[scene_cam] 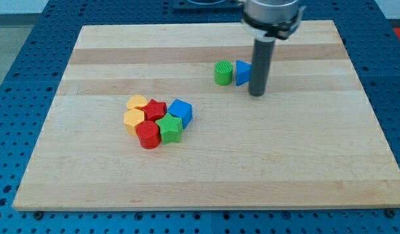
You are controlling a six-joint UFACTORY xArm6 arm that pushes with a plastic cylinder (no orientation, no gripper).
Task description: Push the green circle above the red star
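The green circle [223, 73] stands on the wooden board [206, 169] at the upper middle. A blue triangle [242, 73] stands just off its right side. My tip [256, 94] rests on the board just right of and slightly below the blue triangle, with the rod partly covering it. The red star [155, 109] sits in a cluster at the view's left of centre, well down and left of the green circle.
The cluster also holds two yellow blocks [136, 103] [134, 118], a red cylinder [148, 135], a green star [169, 127] and a blue cube [180, 112], all touching. The board's edges border a blue perforated table [31, 39].
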